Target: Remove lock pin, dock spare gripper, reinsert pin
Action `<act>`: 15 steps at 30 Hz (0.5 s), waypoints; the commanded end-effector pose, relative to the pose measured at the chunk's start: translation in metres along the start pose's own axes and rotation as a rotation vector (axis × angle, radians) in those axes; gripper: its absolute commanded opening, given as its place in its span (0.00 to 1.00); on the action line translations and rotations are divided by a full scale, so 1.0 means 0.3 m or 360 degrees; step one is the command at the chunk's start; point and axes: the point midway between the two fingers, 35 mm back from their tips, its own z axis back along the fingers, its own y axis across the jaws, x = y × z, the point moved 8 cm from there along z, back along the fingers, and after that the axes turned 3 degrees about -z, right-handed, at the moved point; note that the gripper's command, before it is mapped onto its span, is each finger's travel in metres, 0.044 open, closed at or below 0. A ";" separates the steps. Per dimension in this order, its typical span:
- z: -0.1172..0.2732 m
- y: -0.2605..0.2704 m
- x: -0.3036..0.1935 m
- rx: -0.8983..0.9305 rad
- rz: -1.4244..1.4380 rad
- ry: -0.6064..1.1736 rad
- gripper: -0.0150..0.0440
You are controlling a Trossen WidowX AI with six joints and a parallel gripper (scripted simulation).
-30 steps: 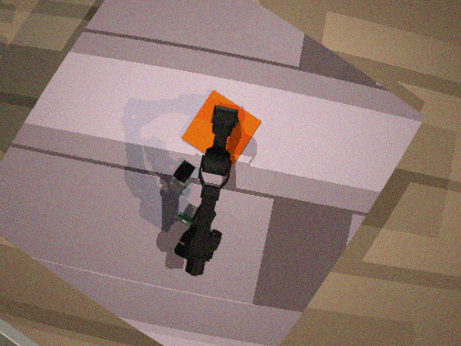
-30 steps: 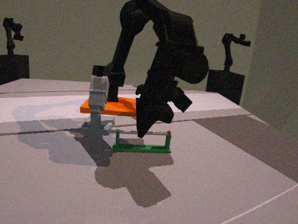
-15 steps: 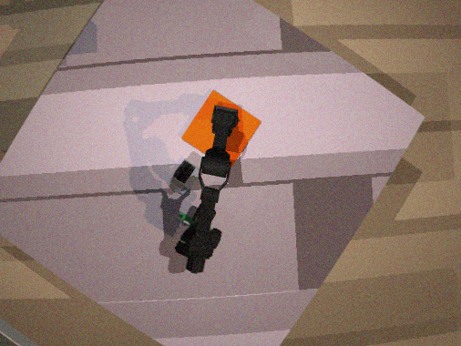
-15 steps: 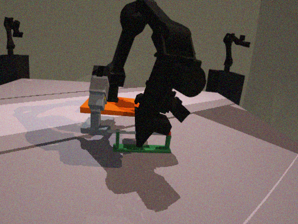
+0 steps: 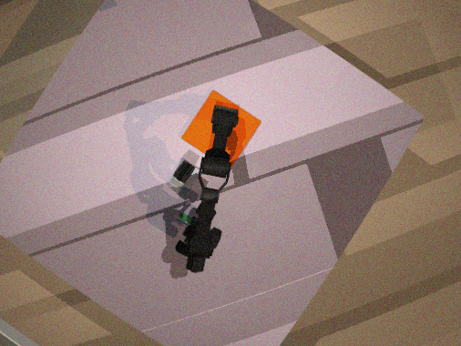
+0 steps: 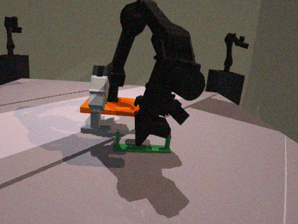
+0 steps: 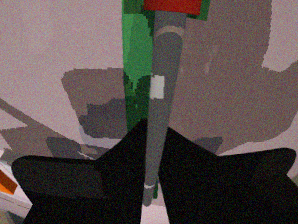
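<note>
nearest in the exterior view, the green cradle (image 5: 184, 218) (image 6: 147, 148) (image 7: 136, 50) lies on the table (image 5: 273, 218) (image 6: 235, 177) (image 7: 40, 40), with an upright post at each end. the pin (image 6: 169, 133) (image 7: 166, 75) is there, its long axis along the cradle, its red head at the right-hand post and its plain tip pointing left, towards the grey stand's side. in the wrist view it runs from the head at the top to the tip at the bottom, leaning slightly. the gripper (image 6: 139, 144) (image 7: 148, 124) is narrow, closed on the pin's shaft. beyond is the grey stand (image 5: 182, 182) (image 6: 95, 118), upright and black-topped; farther, the arm (image 5: 205, 223) (image 6: 174, 44) rises from an orange slab (image 5: 198, 127) (image 6: 88, 109). two dark arms (image 6: 9, 38) (image 6: 228, 53) stand at the back.
</note>
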 end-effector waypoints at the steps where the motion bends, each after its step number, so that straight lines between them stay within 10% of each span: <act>1: 0.000 0.000 0.001 -0.0002 0.0004 -0.0004 0.25; 15: 0.070 -0.006 -0.015 -0.0003 0.0004 -0.0004 0.25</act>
